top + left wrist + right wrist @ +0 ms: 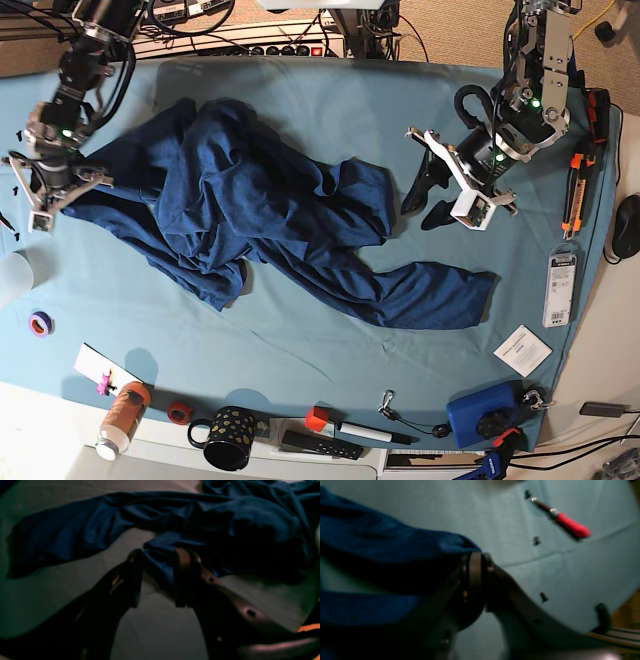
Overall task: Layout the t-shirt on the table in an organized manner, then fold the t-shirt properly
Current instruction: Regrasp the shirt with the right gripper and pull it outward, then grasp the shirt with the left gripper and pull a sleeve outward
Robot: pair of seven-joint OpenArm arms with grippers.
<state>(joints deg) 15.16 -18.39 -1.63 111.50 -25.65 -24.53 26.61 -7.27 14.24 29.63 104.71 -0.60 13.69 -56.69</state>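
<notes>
Your table point(300, 90) has the shirt point(250, 210) sprawled and rumpled across its middle, one long strip trailing out toward the left fingers point(425, 195). Those sit spread apart, hovering just off that side of the shirt, and in the left wrist view a fold of cloth lies between them, not pinched. The right fingers point(480, 562) are nearly together on the shirt's edge. A red-handled screwdriver point(566, 523) lies well beyond them.

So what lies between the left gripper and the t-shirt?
Only bare teal table separates the left gripper from the t-shirt, clearest in the base view.
</notes>
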